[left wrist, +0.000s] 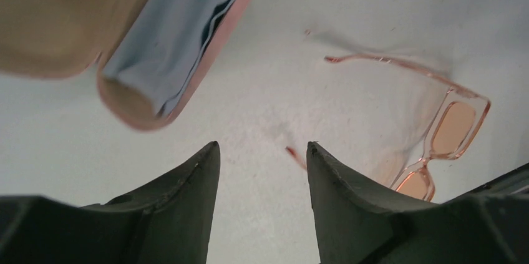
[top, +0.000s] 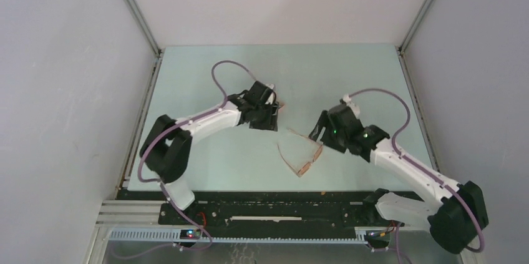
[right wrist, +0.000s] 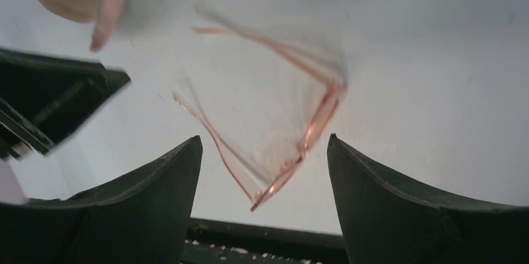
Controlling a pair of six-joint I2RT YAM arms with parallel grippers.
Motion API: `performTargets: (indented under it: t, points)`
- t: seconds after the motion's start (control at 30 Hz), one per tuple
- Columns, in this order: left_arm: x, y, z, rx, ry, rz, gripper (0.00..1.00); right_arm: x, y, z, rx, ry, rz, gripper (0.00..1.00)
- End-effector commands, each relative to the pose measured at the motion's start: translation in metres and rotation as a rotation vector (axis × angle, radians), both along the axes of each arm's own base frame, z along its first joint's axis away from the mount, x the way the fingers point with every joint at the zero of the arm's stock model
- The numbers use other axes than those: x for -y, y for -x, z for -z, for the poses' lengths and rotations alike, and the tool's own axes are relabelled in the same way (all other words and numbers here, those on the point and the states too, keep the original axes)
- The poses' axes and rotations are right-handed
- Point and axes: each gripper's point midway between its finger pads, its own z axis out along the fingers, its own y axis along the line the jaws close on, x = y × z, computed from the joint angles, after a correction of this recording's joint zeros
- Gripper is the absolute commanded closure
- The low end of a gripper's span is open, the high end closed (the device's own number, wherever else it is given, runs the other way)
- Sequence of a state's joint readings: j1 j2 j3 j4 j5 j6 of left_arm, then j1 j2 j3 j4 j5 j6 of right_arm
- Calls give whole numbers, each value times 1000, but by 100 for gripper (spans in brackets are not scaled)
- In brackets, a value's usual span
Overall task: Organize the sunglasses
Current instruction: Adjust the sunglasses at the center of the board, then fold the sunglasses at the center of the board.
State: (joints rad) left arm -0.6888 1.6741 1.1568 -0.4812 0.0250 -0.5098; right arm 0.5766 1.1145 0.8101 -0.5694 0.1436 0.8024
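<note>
Presently: task barely begun, by the look of it.

Item: sunglasses (top: 304, 155), lying loose on the table (top: 206, 170) near the middle, toward the near edge. Temple arms are spread, not folded, and nothing holds them.

Item: left gripper (left wrist: 262, 151), jaws moderately parted and empty, poised at the pink case (left wrist: 134, 105), left of the frames and farther back.

Item: right gripper (right wrist: 264, 145), jaws wide and empty, hovering just right of the sunglasses and aimed at them.

Outstanding, in my judgement: grasp the frames, fold the temple arms, stow them in the case.

Views compared: the left wrist camera shows the case lying open with a light blue cloth (left wrist: 168, 33) in it, which the overhead view hides beneath the arm. The overhead alone gives the whole layout. The right wrist view is blurred, so contact cannot be judged there.
</note>
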Motion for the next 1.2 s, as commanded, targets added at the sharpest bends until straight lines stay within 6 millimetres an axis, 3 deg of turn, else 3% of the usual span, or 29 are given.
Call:
performTargets:
  t: [0.0, 0.2, 0.47, 0.73, 0.97, 1.17]
  points:
    - [41, -26, -26, 45, 67, 128, 42, 10, 34, 33, -126, -97, 260, 19]
    - [71, -32, -22, 11, 101, 219, 42, 5, 45, 52, -203, -102, 318, 22]
    - [89, -25, -5, -53, 117, 288, 42, -12, 50, 83, -273, -117, 350, 35]
    - [96, -27, 5, -83, 118, 286, 41, -18, 53, 104, -301, -62, 343, 53]
    - [101, -18, 11, -111, 129, 309, 43, -18, 52, 109, -295, -35, 321, 66]
    - [94, -25, 10, -80, 88, 253, 48, -16, 53, 111, -288, -10, 301, 70]
